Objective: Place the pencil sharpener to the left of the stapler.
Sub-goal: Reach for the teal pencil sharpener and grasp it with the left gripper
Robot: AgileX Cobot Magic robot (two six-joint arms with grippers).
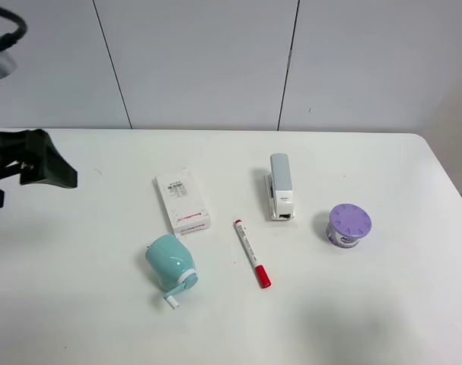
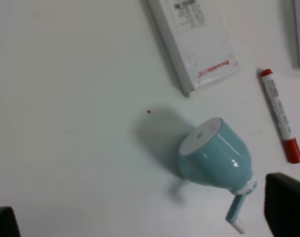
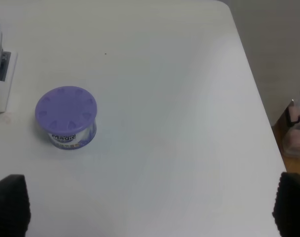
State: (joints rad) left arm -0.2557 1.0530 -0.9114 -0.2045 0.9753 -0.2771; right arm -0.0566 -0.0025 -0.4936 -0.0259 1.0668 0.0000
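The light-teal pencil sharpener (image 1: 170,262) lies tipped on the table in front of the white box, its white-tipped crank pointing toward the front edge. In the left wrist view the pencil sharpener (image 2: 216,153) shows between and beyond the wide-apart fingertips. My left gripper (image 2: 142,221) is open and empty; the exterior view has the left gripper (image 1: 54,172) hovering at the far left, well away from the sharpener. The white stapler (image 1: 281,188) with its grey top arm lies right of centre. My right gripper (image 3: 150,207) is open over bare table near the purple tub and stays outside the exterior view.
A flat white box with red print (image 1: 183,201) lies behind the sharpener. A red-capped marker (image 1: 251,252) sits between sharpener and stapler. The purple-lidded tub (image 1: 348,225) stands right of the stapler. The table's right edge (image 3: 261,98) drops to the floor.
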